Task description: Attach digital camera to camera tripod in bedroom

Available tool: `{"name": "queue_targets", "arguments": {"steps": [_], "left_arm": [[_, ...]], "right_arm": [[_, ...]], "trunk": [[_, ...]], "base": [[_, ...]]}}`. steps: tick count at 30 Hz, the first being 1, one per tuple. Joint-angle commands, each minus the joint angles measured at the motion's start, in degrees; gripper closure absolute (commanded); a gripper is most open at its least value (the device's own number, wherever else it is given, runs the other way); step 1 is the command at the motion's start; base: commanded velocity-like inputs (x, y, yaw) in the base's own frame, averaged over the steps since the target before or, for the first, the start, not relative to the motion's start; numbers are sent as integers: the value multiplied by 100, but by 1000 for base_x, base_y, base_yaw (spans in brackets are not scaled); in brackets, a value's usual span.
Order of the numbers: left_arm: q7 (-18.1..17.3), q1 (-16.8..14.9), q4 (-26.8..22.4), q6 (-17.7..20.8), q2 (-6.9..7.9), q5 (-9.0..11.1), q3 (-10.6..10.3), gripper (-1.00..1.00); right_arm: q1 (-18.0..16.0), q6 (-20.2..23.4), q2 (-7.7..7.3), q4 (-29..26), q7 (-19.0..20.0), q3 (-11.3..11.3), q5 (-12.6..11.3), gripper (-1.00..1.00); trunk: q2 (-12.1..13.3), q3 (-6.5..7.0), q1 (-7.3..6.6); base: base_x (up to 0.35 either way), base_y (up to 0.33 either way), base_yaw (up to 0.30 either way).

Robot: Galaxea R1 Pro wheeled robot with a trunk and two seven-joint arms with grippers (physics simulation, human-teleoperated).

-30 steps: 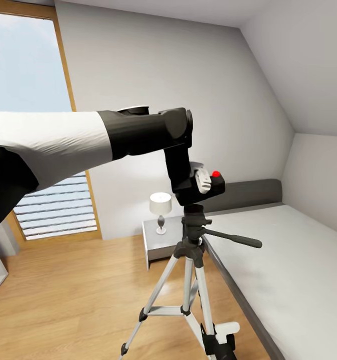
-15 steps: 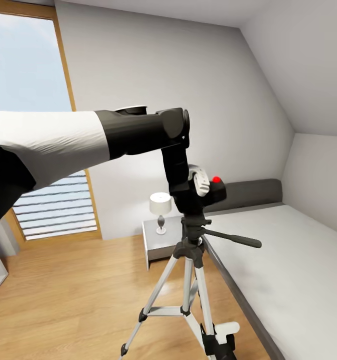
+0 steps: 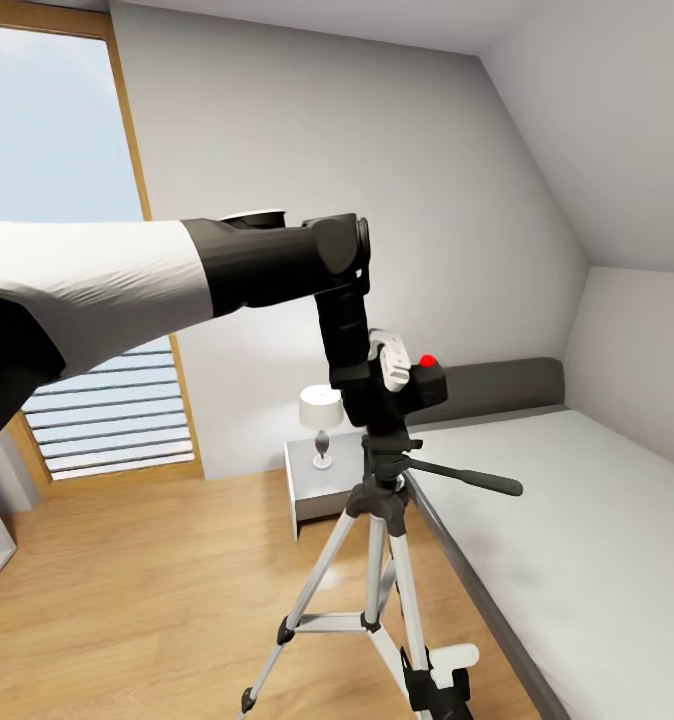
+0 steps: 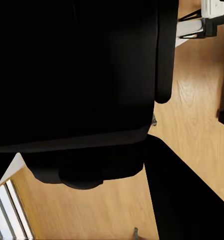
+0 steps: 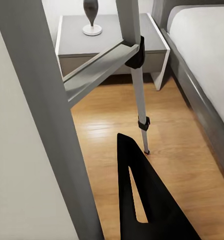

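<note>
The digital camera [image 3: 429,386], black with a red button on top, sits right over the black head of the camera tripod [image 3: 382,492], apparently touching it. My left gripper [image 3: 395,368] comes down from above and is shut on the camera, a white part of the gripper's body showing on its near side. In the left wrist view the camera's dark body [image 4: 77,75] blocks most of the picture. The pan handle [image 3: 472,479] points right, toward the bed. My right gripper [image 3: 440,682] hangs low by a tripod leg [image 5: 140,95]. One black finger [image 5: 141,205] shows beside a grey leg.
A grey bed with a white mattress [image 3: 577,520] runs along the right, close to the tripod. Behind the tripod stands a nightstand [image 3: 322,485] with a small lamp [image 3: 321,418]. A tall wood-framed window [image 3: 57,200] is at the left, above light wood floor [image 3: 147,590].
My left arm has come down and slightly left, bringing the camera from just above the tripod head onto it. The tripod and the view have stayed still.
</note>
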Motion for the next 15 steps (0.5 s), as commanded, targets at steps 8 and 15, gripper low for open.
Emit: {"name": "queue_targets", "arguments": {"steps": [8, 15], "left_arm": [[-18, -8, 35, 45, 57, -673, 1, 100], [-252, -8, 34, 42, 77, -837, 13, 100]], "right_arm": [[1, 44, -1, 116, -36, -60, -9, 100], [1, 44, -1, 116, -36, -62, -9, 100]], "trunk": [[-2, -4, 3], [-2, -4, 3]], "base": [[0, 0, 0], [0, 0, 0]]}}
